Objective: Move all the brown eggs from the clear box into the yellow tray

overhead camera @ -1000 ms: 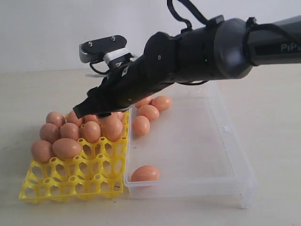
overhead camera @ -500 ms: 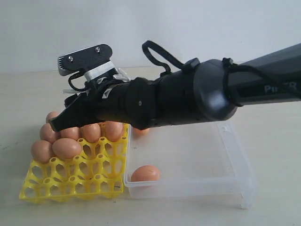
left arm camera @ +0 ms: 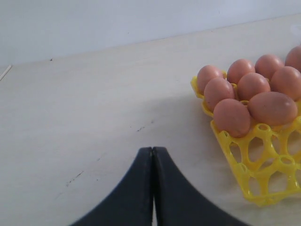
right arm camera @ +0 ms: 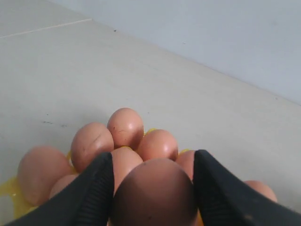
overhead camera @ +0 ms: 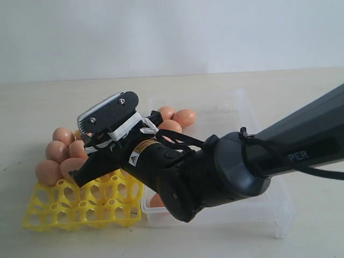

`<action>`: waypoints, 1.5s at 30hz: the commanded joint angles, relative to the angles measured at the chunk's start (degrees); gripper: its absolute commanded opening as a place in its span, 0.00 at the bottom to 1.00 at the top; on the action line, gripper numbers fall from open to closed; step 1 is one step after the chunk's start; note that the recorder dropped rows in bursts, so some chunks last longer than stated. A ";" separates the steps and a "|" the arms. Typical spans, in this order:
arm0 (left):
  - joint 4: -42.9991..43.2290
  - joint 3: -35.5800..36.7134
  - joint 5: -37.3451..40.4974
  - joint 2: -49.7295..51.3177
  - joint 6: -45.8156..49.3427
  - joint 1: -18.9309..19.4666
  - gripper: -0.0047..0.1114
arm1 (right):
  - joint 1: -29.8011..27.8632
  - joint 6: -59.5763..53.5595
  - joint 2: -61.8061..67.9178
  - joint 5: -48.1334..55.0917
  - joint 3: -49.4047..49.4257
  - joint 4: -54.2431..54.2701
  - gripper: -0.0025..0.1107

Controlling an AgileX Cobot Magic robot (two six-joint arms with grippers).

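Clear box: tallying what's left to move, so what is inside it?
Three brown eggs show at the clear box's far end, plus part of another by the near wall. The right arm covers the middle, so any eggs there cannot be seen.

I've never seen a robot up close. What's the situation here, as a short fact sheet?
right end effector: closed on a brown egg, over the yellow tray
left end effector: shut, empty, over the table beside the tray
tray eggs: fill far rows; near cups empty
clear box: at least three eggs at its far end
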 commanded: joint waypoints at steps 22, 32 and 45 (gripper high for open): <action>-0.17 -0.23 -0.35 -0.32 -0.23 -0.28 0.04 | 0.13 -0.12 -0.26 -1.36 1.30 -15.01 0.02; -0.17 -0.23 -0.35 -0.32 -0.23 -0.28 0.04 | 0.13 -0.78 -5.13 0.34 6.01 -12.58 0.02; -0.17 -0.23 -0.35 -0.32 -0.23 -0.28 0.04 | -2.26 -0.64 -10.85 39.61 -1.51 -8.23 0.02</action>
